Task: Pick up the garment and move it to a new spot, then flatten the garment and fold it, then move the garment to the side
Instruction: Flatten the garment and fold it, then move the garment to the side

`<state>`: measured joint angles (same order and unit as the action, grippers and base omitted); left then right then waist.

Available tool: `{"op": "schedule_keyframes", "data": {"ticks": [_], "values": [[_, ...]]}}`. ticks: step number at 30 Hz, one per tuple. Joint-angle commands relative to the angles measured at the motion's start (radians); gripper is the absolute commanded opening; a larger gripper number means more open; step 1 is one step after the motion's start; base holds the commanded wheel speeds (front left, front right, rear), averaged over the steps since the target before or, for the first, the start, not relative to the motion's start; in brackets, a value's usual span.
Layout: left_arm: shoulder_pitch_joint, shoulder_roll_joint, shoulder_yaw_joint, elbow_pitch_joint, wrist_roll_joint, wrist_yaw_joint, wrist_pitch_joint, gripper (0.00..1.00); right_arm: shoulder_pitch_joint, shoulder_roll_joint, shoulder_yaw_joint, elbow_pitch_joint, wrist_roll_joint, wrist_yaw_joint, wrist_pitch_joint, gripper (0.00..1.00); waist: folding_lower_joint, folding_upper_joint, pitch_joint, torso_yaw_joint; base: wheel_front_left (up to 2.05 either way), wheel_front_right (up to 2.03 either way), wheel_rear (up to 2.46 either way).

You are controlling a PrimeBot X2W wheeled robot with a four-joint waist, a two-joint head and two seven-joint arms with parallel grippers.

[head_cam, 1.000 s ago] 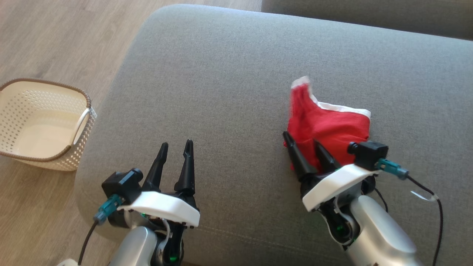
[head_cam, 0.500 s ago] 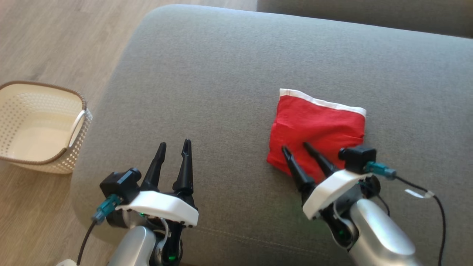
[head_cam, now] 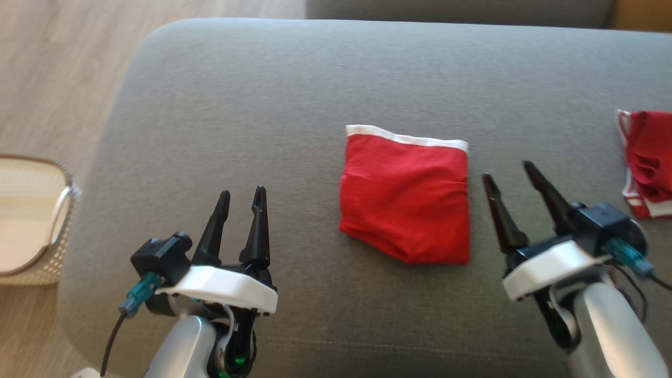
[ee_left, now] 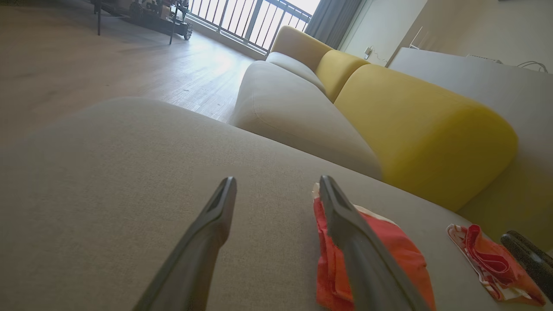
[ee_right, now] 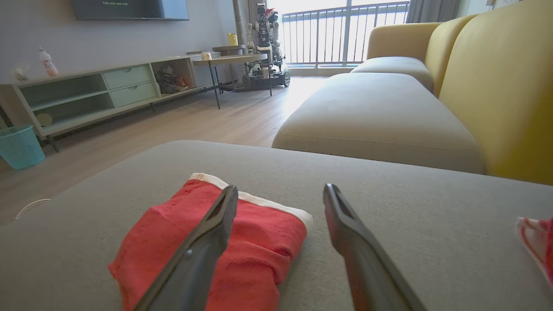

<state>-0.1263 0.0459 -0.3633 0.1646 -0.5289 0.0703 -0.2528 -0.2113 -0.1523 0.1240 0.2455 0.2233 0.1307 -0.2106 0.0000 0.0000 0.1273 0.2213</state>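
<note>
Two pincers gape empty, left pincer (head_cam: 241,190) and right pincer (head_cam: 506,169) flanking the garment (head_cam: 407,197), another red cloth (head_cam: 648,163) beyond.

Right pincer (head_cam: 506,170) has left the folded garment (head_cam: 404,199).

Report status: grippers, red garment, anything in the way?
Left gripper open, empty, left of red garment. Right gripper open, empty, just right of it. Garment folded, flat on grey cushion. Far right, other red cloth, apart, not in the way.
</note>
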Motion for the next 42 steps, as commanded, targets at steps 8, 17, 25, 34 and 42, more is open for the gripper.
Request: {"op": "schedule_keyframes", "data": {"ticks": [8, 17, 25, 34, 42], "values": [[-0.034, 0.004, 0.045, -0.021, 0.07, -0.008, -0.009, 1.0, 0.092, 0.062, -0.121, -0.143, -0.207, 0.0, -0.039, 1.0, 0.0, 0.0, 0.009, -0.1, 0.0, 0.0, 0.0], [-0.005, 0.004, 0.076, -0.067, 0.103, 0.013, -0.009, 1.0, 0.137, 0.099, -0.196, -0.174, -0.226, 0.0, -0.051, 1.0, 0.0, 0.0, 0.006, -0.125, 0.0, 0.0, 0.0], [0.009, 0.004, 0.07, -0.067, 0.116, 0.007, -0.009, 1.0, 0.142, 0.102, -0.204, -0.189, -0.209, 0.0, -0.051, 1.0, 0.0, 0.0, 0.001, -0.13, 0.0, 0.0, 0.0], [0.001, 0.004, 0.043, -0.05, 0.112, -0.003, -0.009, 1.0, 0.145, 0.102, -0.166, -0.148, -0.161, 0.0, -0.051, 1.0, 0.0, 0.0, 0.009, -0.103, 0.0, 0.0, 0.0], [-0.02, 0.004, 0.032, -0.05, 0.11, -0.001, -0.009, 1.0, 0.092, 0.102, -0.061, -0.025, -0.119, 0.0, -0.049, 1.0, 0.0, 0.0, 0.055, -0.04, 0.0, 0.0, 0.0]]}}
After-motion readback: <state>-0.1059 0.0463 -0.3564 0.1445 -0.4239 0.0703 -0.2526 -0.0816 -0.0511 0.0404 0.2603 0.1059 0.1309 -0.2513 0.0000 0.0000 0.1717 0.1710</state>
